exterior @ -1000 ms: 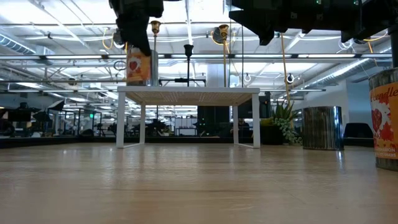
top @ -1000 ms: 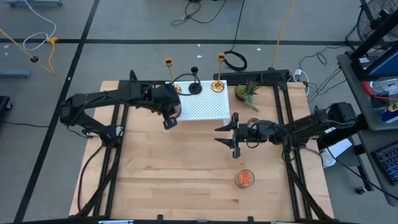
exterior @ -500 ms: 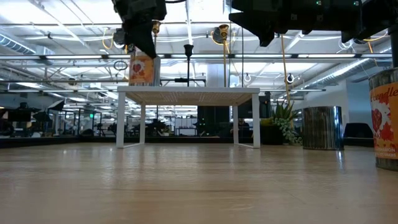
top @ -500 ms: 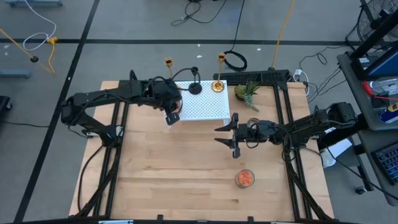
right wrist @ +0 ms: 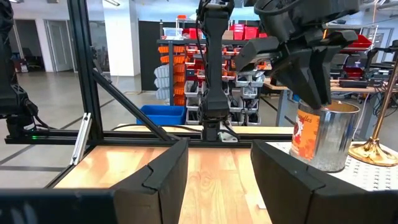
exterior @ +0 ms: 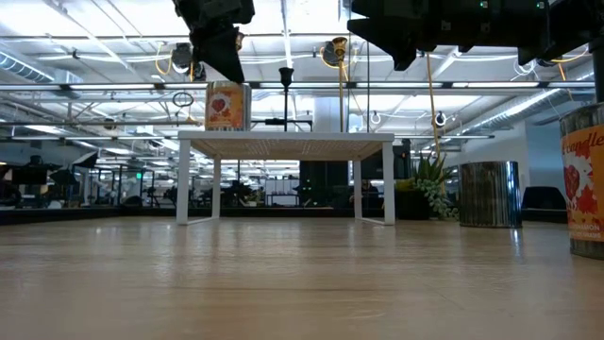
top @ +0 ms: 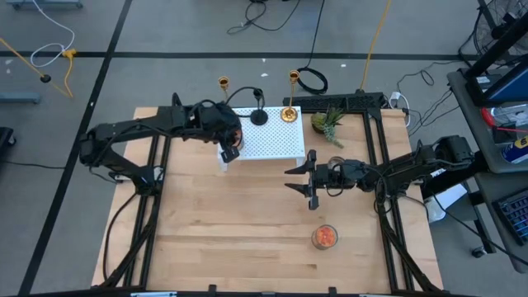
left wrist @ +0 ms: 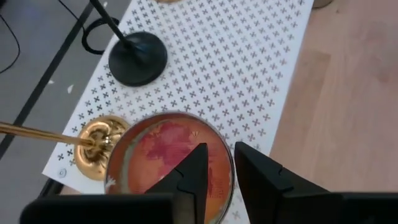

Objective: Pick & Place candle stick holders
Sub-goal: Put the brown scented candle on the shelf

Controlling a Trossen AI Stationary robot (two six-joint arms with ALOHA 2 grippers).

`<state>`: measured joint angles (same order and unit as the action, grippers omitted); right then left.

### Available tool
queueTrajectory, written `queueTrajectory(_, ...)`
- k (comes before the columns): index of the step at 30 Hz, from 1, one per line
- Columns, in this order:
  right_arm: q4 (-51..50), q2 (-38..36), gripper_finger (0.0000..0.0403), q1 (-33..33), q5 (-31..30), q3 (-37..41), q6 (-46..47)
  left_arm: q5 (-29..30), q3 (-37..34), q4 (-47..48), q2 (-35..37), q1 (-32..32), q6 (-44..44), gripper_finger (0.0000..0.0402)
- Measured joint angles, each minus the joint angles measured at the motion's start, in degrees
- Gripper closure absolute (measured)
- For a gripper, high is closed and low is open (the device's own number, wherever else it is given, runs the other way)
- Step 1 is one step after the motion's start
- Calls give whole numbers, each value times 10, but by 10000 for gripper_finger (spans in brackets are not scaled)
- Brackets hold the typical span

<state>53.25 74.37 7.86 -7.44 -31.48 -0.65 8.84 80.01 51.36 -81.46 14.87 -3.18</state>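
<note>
L gripper (left wrist: 217,180) hovers w/ fingers slightly spread over red-labelled metal tin (exterior: 225,106) on white perforated shelf (top: 276,147), beside brass candlestick (left wrist: 93,146). Black candlestick (top: 258,111) mid-shelf, 2nd brass (top: 289,103) at far end. R gripper (top: 304,179) idles spread wide.

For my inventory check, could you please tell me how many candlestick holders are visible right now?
3, all on the white perforated stand: one brass candlestick at its back left corner, the black candlestick at the middle back, and a second brass candlestick at the back right corner. None seems hidden.
</note>
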Motion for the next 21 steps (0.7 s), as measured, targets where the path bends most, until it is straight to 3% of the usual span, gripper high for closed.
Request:
queueTrajectory(7, 0, 0, 229, 0, 0, 0, 3, -34, 0, -3, 41, -12, 0, 314)
queueTrajectory(21, -33, 0, 229, 36, 1, -2, 21, -30, -11, 19, 129, -108, -21, 314)
